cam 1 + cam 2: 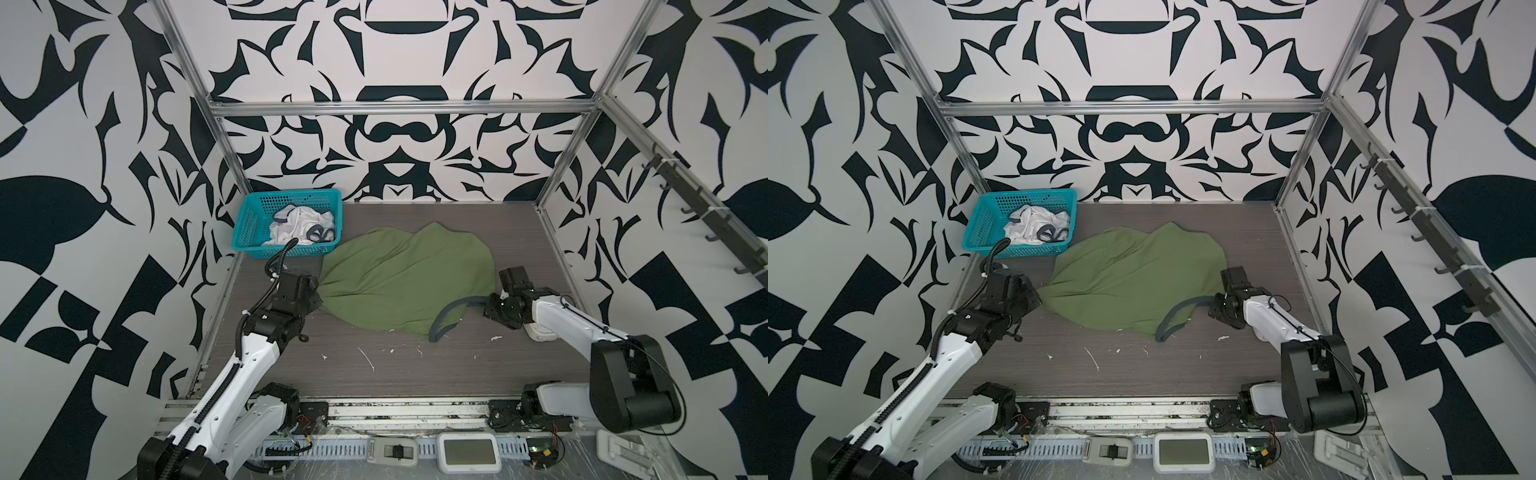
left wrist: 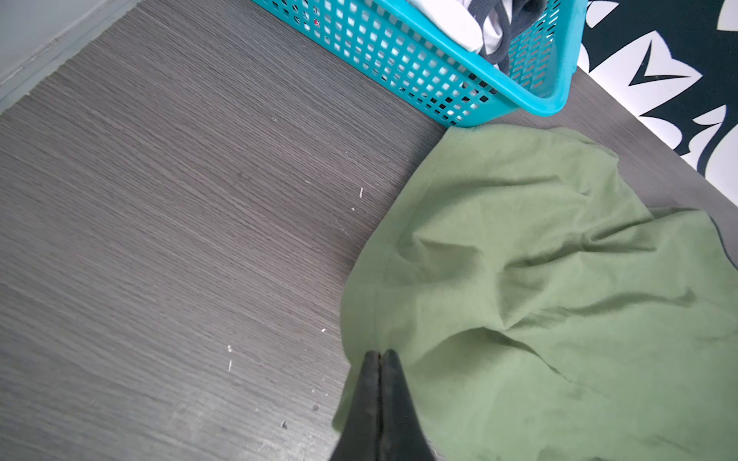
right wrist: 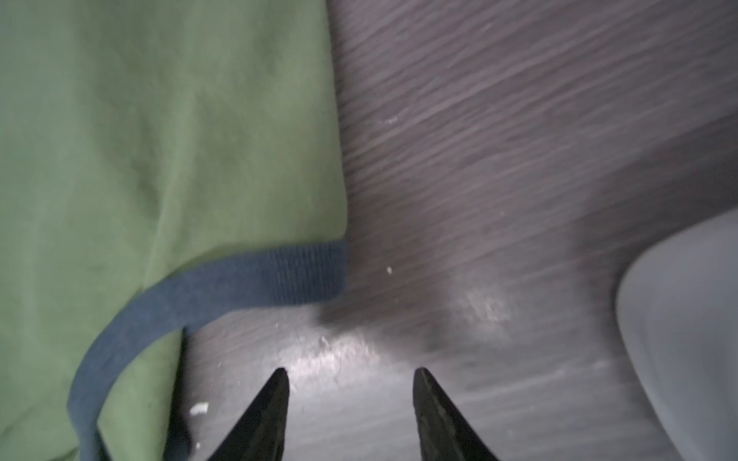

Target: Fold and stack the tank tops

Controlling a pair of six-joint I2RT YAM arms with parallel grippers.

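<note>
An olive green tank top lies crumpled in the middle of the dark table, its grey-blue trim looping out at the front right. My left gripper is shut on the cloth at its left corner, where the fabric puckers toward the tips. My right gripper stands open and empty just above the table, right beside the end of the trim. The white tank top is bunched inside the teal basket.
The teal basket sits at the back left, touching the green cloth's far corner. A white rounded object lies under my right arm. Metal frame posts border the table; small devices line the front rail.
</note>
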